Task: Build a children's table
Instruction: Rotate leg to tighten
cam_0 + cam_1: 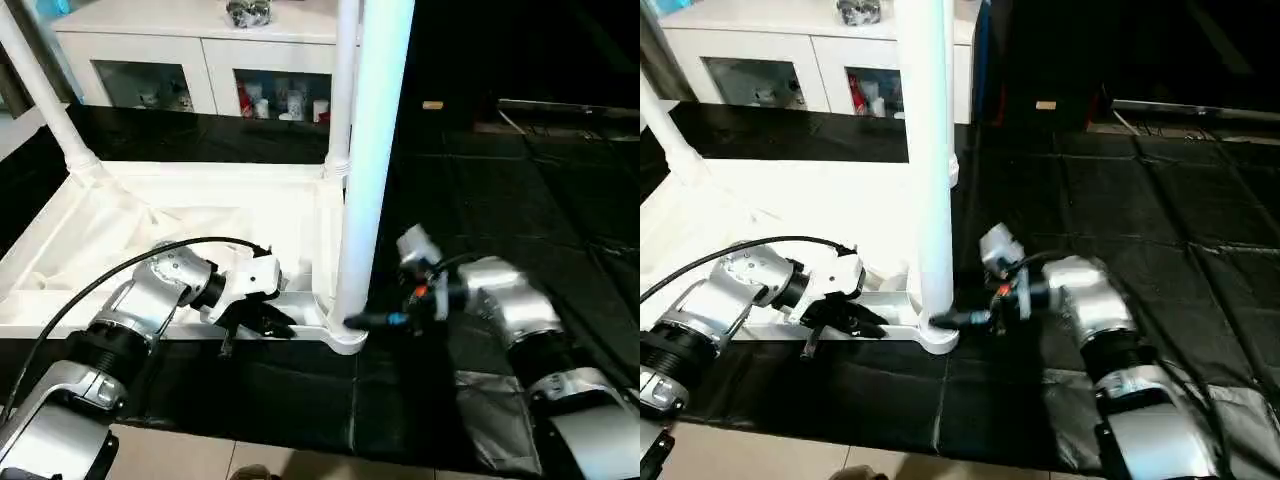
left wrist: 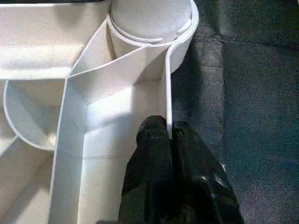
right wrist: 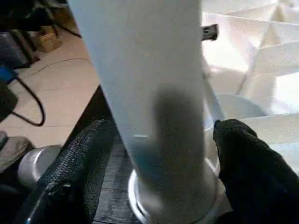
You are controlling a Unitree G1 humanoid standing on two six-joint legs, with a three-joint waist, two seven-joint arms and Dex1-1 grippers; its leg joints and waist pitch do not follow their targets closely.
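Right wrist view: right gripper straddles the near leg low, above its socket, fingers wide. Beside the leg, left gripper pinches the tabletop rim. Smooth, stiff, light plastic; grip low.

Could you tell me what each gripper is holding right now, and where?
Left gripper pinches the tabletop's rim wall. Right gripper straddles the near leg's base, fingers open.

We see tabletop upside down on floor mat. Near leg upright in corner socket, our left gripper left, right gripper right. Cabinet behind.
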